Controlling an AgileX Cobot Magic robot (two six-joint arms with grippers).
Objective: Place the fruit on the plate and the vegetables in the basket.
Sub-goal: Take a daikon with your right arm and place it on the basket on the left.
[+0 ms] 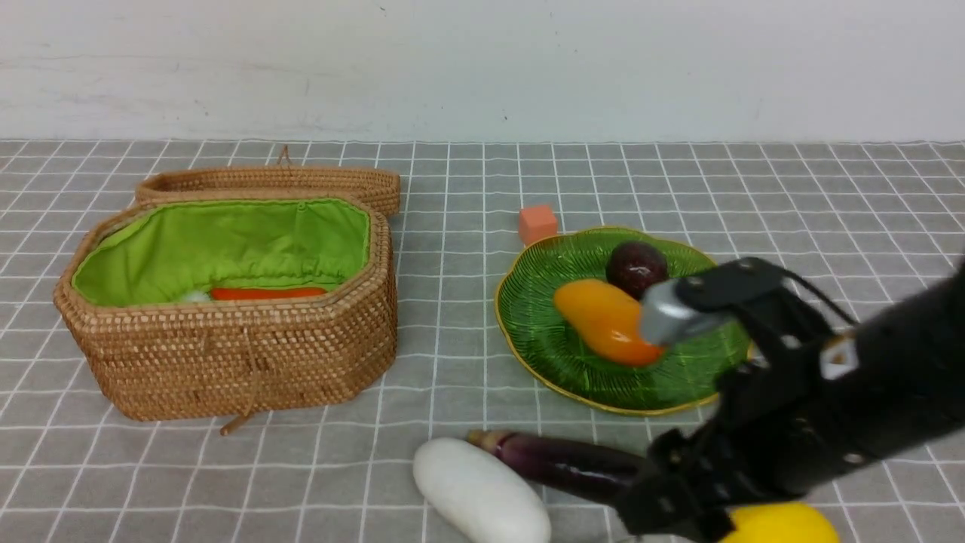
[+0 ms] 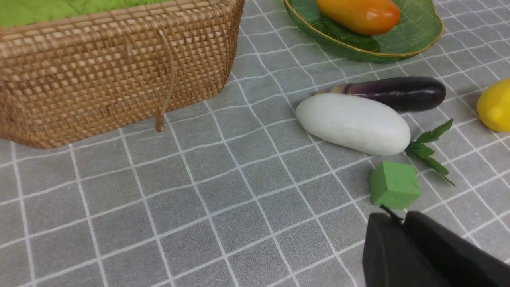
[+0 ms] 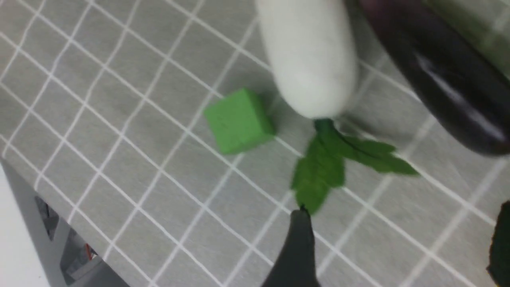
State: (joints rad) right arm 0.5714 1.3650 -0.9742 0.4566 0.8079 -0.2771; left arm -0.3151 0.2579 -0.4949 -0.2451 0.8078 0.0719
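Observation:
The wicker basket (image 1: 226, 362) stands at the left with a red chili (image 1: 268, 292) inside its green lining. On the green plate (image 1: 543, 317) lie the mango (image 1: 603, 320) and the dark maroon fruit (image 1: 635, 268). The white radish (image 1: 479, 490) and the purple eggplant (image 1: 565, 464) lie side by side near the front edge, the lemon (image 1: 780, 524) to their right. My right arm (image 1: 791, 422) reaches down beside the lemon. Its gripper (image 3: 400, 239) is open over bare cloth, near the radish's leaves (image 3: 330, 167). My left gripper (image 2: 400, 219) is shut and empty, held high above the table.
An orange-pink cube (image 1: 537, 223) sits behind the plate. The basket's lid (image 1: 271, 181) lies open behind it. The green cube (image 3: 239, 121) rests close to the radish's (image 3: 310, 59) leaf end. The table's front edge (image 3: 59, 215) is near my right gripper.

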